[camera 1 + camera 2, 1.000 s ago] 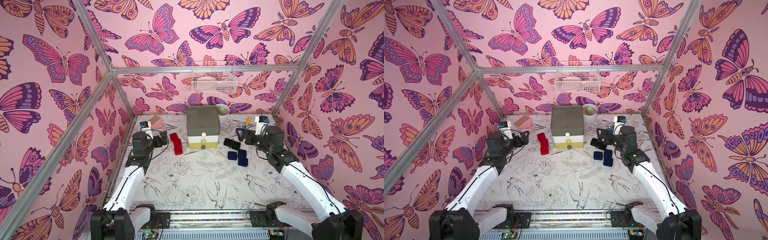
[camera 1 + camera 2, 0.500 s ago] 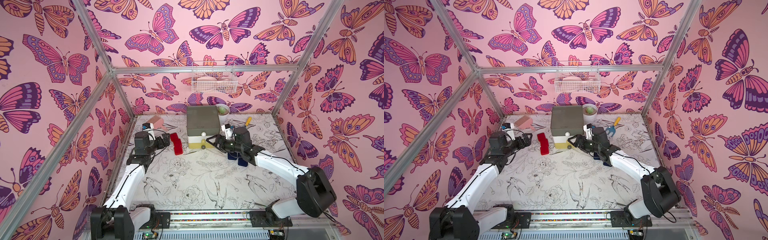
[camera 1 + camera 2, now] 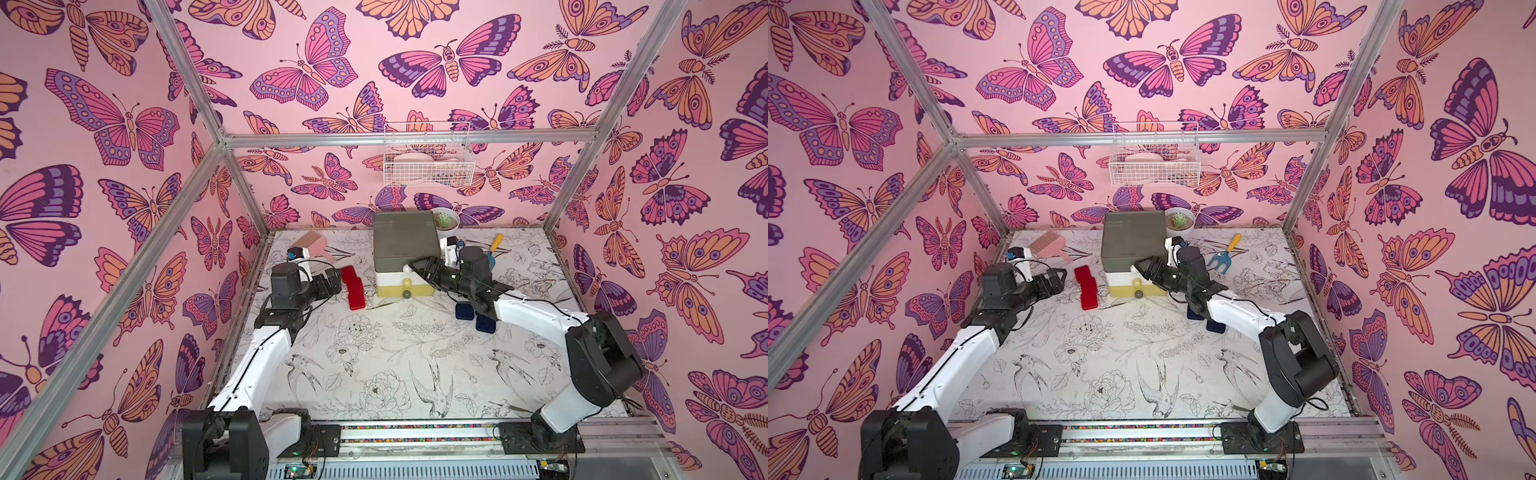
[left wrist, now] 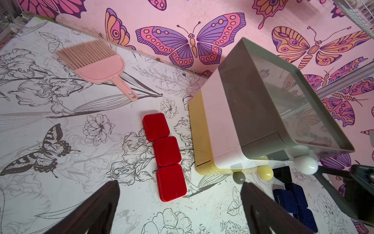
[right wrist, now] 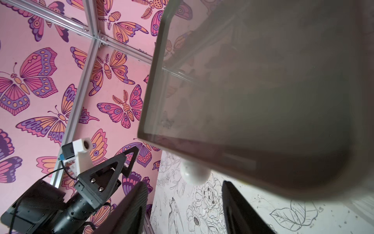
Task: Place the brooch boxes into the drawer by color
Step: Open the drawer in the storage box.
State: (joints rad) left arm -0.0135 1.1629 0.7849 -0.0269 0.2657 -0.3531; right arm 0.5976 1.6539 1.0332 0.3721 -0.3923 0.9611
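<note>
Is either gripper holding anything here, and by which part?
Nothing is held. The left gripper is open near the red brooch boxes. The right gripper has its fingers flanking the white knob of the drawer, with gaps showing.

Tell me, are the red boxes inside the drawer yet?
Out. Three red brooch boxes lie in a row on the table beside the drawer chest.

The right gripper [image 3: 417,266] sits at the white knob [image 3: 407,269] of the drawer [image 3: 405,241].

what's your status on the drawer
Left gripper open near red brooch boxes. Right gripper open at white knob. Drawer looks shut. Nothing blocking.
</note>
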